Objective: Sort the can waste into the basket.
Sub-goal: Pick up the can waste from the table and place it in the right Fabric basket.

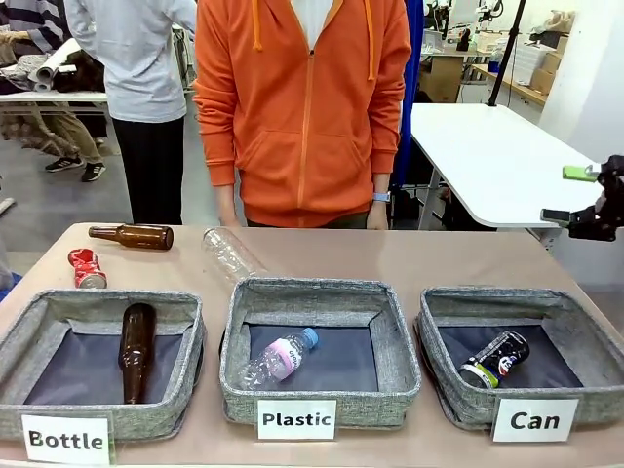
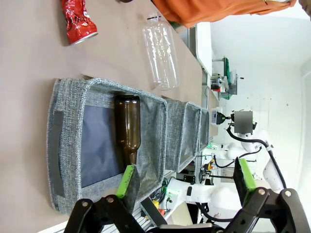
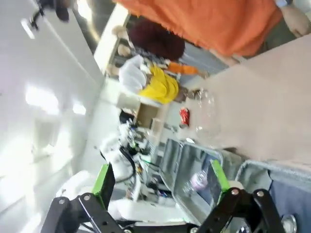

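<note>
A black can (image 1: 494, 359) with a silver top lies on its side toward the front left of the dark lining of the grey fabric basket (image 1: 507, 302) labelled "Can", at the right end of a row of three baskets along the table's (image 1: 439, 258) near edge. The red can (image 1: 86, 268), crushed, rests on the bare tabletop at the far left, just behind the "Bottle" basket (image 1: 107, 300) and well apart from the one marked "Can". A brown glass bottle (image 1: 136, 349) lies inside the "Bottle" basket, and a small clear bottle (image 1: 278, 359) with a pink label and a blue cap lies in the middle "Plastic" basket (image 1: 312, 290). Beyond the baskets, a second brown bottle (image 1: 132, 235) lies on its side near the red can, and a large clear plastic bottle (image 1: 231, 255) lies by the far left corner of the "Plastic" basket. A person in an orange hoodie (image 1: 302, 107) stands at the far side, hands hanging at the table's edge. The right gripper (image 1: 567, 195) hangs raised at the right edge of the front view, above and beyond the "Can" basket, its jaws spread wide with nothing between the green pads. The left gripper (image 2: 185, 177), seen from its wrist camera, hangs raised off to the left of the "Bottle" basket, jaws equally wide and empty.
</note>
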`<state>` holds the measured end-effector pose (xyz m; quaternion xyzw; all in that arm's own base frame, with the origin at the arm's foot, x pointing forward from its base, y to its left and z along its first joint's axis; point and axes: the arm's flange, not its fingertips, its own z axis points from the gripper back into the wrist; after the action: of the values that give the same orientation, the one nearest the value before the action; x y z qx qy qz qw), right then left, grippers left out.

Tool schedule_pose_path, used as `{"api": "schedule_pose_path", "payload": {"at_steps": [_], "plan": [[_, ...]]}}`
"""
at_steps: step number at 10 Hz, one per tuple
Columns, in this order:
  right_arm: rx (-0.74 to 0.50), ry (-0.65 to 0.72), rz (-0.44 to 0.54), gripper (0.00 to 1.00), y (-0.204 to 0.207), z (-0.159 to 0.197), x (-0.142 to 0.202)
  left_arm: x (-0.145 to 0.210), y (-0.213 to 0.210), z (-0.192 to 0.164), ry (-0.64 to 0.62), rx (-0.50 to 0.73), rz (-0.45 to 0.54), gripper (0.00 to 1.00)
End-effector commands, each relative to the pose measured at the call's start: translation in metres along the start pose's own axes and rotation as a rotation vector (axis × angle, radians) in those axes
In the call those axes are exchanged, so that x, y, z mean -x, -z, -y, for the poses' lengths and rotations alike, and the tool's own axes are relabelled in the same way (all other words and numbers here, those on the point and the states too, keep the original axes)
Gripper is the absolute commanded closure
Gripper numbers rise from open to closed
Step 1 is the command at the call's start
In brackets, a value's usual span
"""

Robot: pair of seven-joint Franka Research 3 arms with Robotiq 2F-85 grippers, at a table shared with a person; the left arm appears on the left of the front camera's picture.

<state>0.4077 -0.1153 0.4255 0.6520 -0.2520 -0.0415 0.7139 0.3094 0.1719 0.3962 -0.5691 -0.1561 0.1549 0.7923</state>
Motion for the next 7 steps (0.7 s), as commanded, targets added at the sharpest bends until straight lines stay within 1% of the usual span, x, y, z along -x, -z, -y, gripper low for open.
{"api": "schedule_pose_path", "payload": {"at_steps": [1, 2, 3, 7], "plan": [[-0.029, 0.037, 0.076, 0.0, 0.0063, -0.0018, -0.0095, 0.001, -0.0001, 0.0022, -0.01, 0.014, 0.001, 0.0], [-0.003, 0.01, 0.091, 0.0, 0.0065, 0.0017, -0.0128, 0.001, -0.0001, 0.0022, -0.01, 0.014, 0.001, 0.0], [-0.02, 0.025, 0.043, 0.0, -0.0014, 0.0029, -0.0041, 0.001, -0.0001, 0.0022, -0.01, 0.014, 0.001, 0.0], [-0.02, 0.025, 0.043, 0.0, -0.0014, 0.0029, -0.0041, 0.001, -0.0001, 0.0022, -0.01, 0.014, 0.001, 0.0]]}}
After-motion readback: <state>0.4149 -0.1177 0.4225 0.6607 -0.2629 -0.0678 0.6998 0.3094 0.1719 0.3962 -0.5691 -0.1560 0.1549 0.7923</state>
